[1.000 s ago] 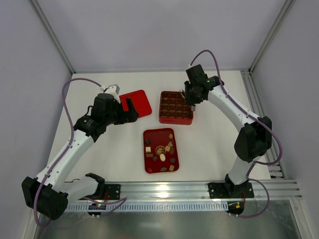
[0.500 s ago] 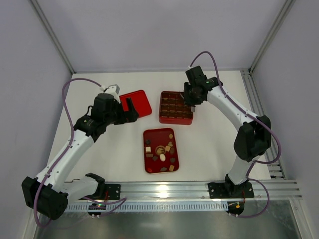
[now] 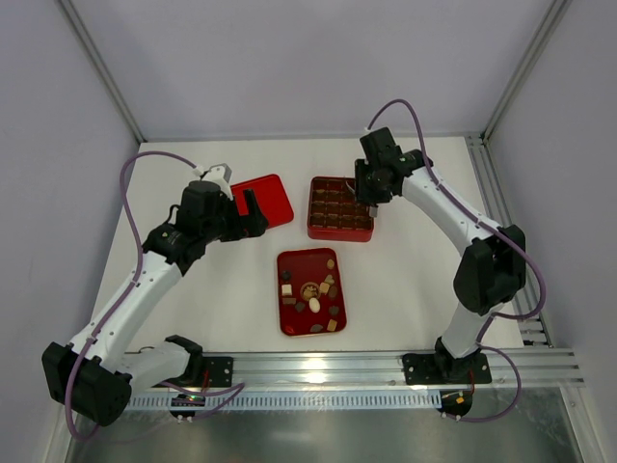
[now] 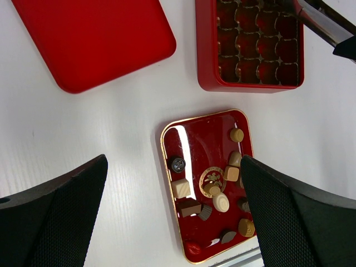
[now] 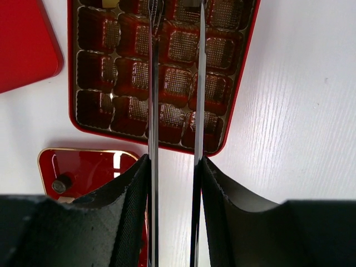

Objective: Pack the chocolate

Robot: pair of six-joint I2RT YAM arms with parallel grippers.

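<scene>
I read the right gripper (image 5: 175, 6) narrowly parted over the red grid box (image 4: 250, 86) — left gripper (image 4: 172, 160) spread wide beside it, chocolate (image 4: 221, 202) nearside.

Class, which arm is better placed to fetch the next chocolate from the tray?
Probably left: the left end effector hangs wide open near the tray, while the right end effector is over the box.

White table (image 3: 415, 280), square red box (image 3: 339, 234) with brown grid compartments, flat red lid (image 3: 265, 201) laid beside it, gold-rimmed red tray (image 3: 297, 265) set in front.
</scene>
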